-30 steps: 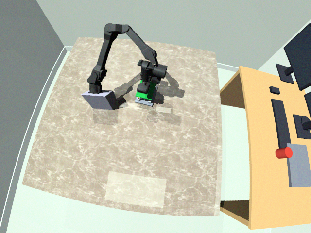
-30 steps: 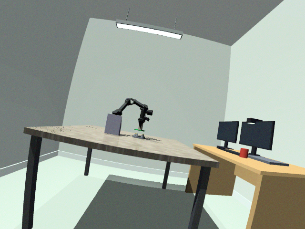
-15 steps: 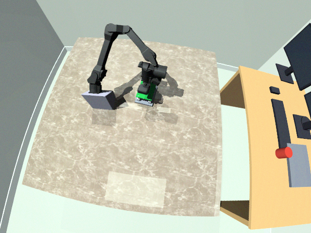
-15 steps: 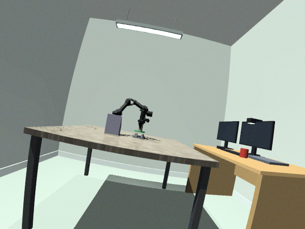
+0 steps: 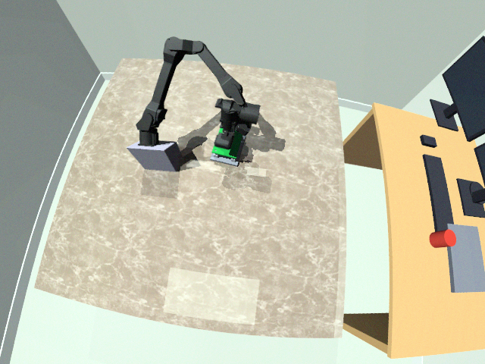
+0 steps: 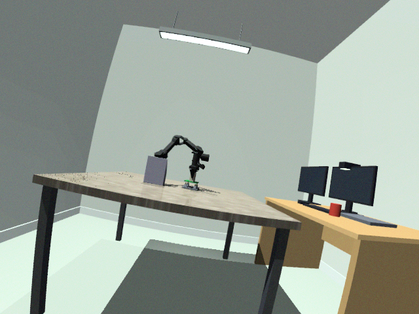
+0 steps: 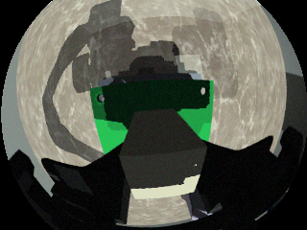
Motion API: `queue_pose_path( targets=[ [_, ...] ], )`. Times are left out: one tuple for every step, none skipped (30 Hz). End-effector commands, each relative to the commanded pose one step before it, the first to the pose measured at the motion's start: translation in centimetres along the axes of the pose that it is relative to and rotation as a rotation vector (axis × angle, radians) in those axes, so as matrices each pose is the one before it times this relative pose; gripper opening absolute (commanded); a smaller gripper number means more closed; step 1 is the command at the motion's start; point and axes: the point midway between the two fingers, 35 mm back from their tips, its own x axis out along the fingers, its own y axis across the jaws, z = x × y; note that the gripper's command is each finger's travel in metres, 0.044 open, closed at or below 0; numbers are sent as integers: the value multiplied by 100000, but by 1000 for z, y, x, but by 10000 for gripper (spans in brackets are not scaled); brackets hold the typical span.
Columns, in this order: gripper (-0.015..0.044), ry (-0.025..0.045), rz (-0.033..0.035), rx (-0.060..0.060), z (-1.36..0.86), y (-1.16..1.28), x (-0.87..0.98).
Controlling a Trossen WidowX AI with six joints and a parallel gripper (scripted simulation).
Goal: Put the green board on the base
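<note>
Square handle on flat green board (image 5: 221, 151) (image 6: 191, 181) (image 7: 201, 126): hidden behind black gripper (image 5: 224, 145) (image 6: 192, 178). Gold pins: too small to tell. Grey base with posts (image 5: 224, 159) (image 6: 190, 188) (image 7: 106, 81): mostly covered by board from above. Board's near corner holes in wrist view: hidden. Black monitors (image 5: 467, 89) (image 5: 481, 160): cut off by top view's right edge.
</note>
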Motion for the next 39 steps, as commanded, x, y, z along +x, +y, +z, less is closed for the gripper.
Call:
queue_pose_path(
  targets=[
    [0,-182,15,-45,49,-3,-134],
    [0,0,0,0,0,0,0],
    [0,0,0,0,0,0,0],
    [0,0,0,0,0,0,0],
    [0,0,1,-6,3,0,26],
    [0,0,2,-9,5,0,41],
    [0,0,3,-13,7,1,61],
    [0,0,5,-19,10,1,87],
    [0,0,5,-17,9,1,79],
    [0,-1,0,58,9,-8,39],
    [0,2,3,176,-1,-16,43],
    [0,1,3,147,-1,-16,37],
    [0,1,3,140,3,-17,47],
    [0,1,3,127,7,-16,55],
    [0,1,3,98,7,-10,53],
    [0,1,3,57,3,-2,44],
    [0,1,3,26,-4,10,54],
    [0,0,2,-29,-13,21,37],
    [0,0,2,-49,-15,24,40],
    [0,0,3,-42,-9,20,53],
    [0,0,2,-19,0,8,41],
    [0,0,2,-8,5,3,48],
    [0,0,2,2,9,-1,56],
    [0,0,3,11,12,-3,57],
    [0,0,2,17,11,-5,53],
    [0,0,2,16,7,-4,47],
    [0,0,2,9,2,-2,42],
    [0,0,2,-2,-2,2,39],
    [0,0,3,-24,-7,9,58],
    [0,0,2,-43,-11,14,47],
    [0,0,2,-43,-11,14,41],
    [26,38,-313,-487,6,-12,-152],
    [53,0,0,0,0,0,0],
    [79,0,0,0,0,0,0],
    [105,0,0,0,0,0,0],
    [131,0,0,0,0,0,0],
    [157,0,0,0,0,0,0],
    [184,0,0,0,0,0,0],
    [210,0,0,0,0,0,0]
  ],
)
